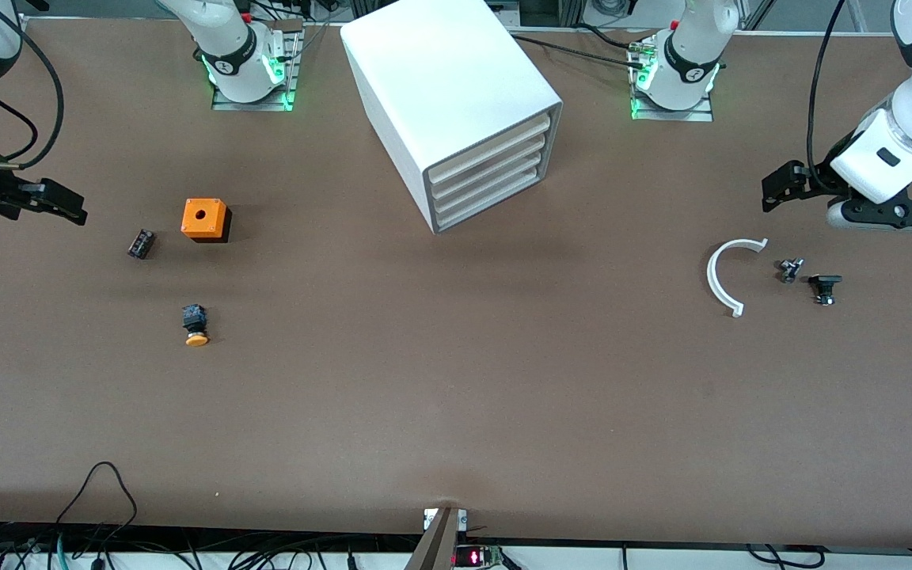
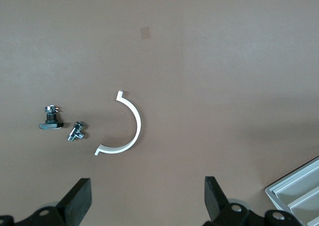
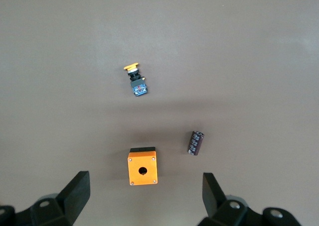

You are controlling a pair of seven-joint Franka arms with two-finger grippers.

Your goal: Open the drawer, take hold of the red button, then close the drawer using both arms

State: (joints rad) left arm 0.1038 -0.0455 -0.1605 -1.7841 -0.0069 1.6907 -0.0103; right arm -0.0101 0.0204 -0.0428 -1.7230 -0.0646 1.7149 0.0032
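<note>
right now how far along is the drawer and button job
Nothing looks done. All four drawers in the cabinet are shut, the top drawer included, and no red button shows anywhere. Nothing is in hand: the left hand hangs open over the white arc, the right hand open over the orange box. Left: open the drawer, take the button, close it.

A: What colour is the cabinet (image 1: 456,103)?

B: It is plain white, and its four drawer fronts are cream. The table (image 1: 456,396) under it is a flat brown.

A: And toward the right arm's end from the cabinet?

B: An orange box (image 1: 204,219) with a dark hole, a small black part (image 1: 140,243) beside it, and a button (image 1: 195,324) with an orange cap on a black-and-blue body.

A: Toward the left arm's end?

B: A white half ring (image 1: 725,273) and two small black-and-silver parts (image 1: 808,277).
</note>
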